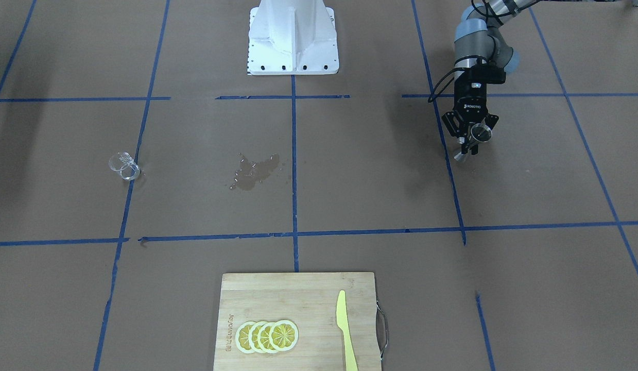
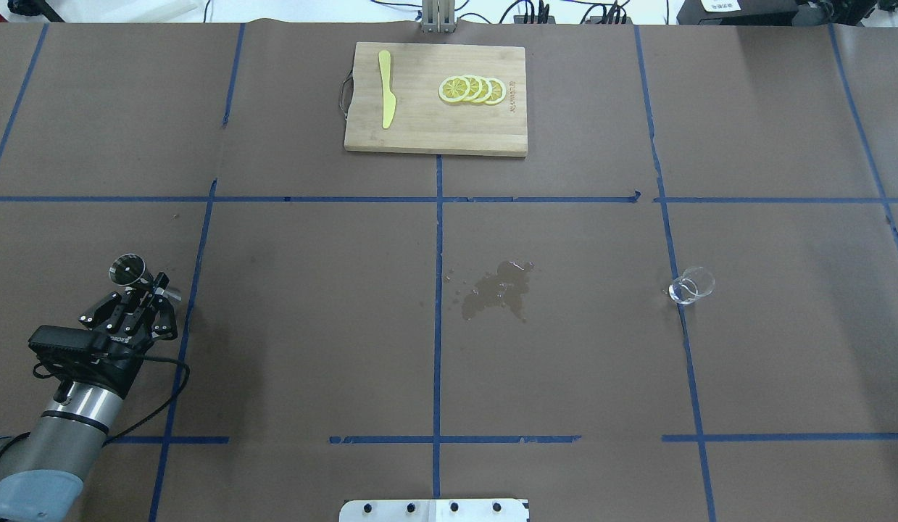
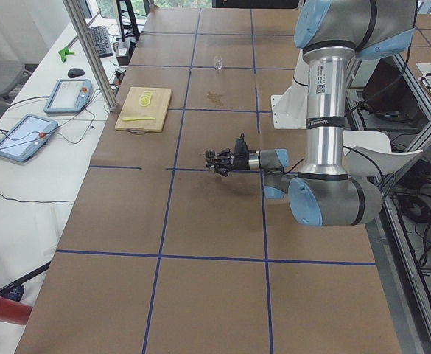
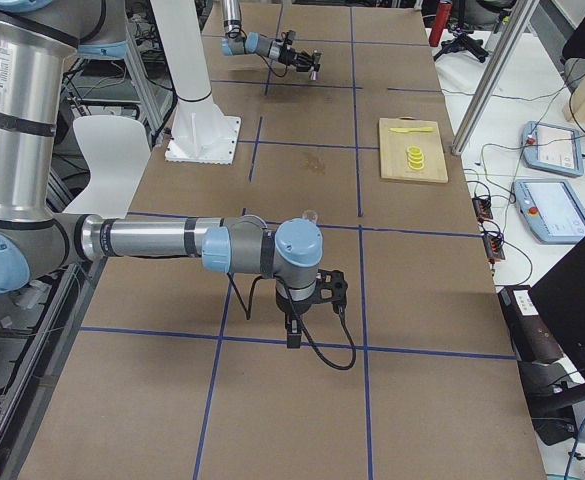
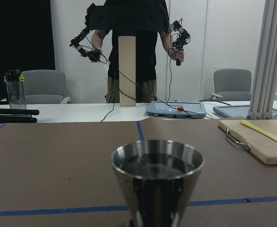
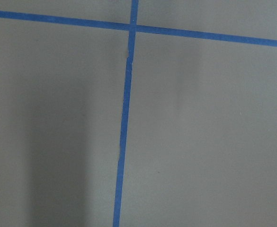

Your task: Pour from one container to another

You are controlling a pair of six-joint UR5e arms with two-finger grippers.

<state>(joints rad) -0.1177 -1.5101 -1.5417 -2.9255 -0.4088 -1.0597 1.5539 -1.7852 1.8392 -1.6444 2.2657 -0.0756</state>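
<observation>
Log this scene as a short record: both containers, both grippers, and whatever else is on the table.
jigger: upright, held in left gripper, robot's left side
cup: upright on table, robot's right side, untouched
left gripper: shut on jigger
right gripper: shows only in the right side view, pointing down over table; open or shut unclear
spill: wet patch mid-table, between jigger and cup
board: far edge, carrying lemon slices and yellow knife
</observation>
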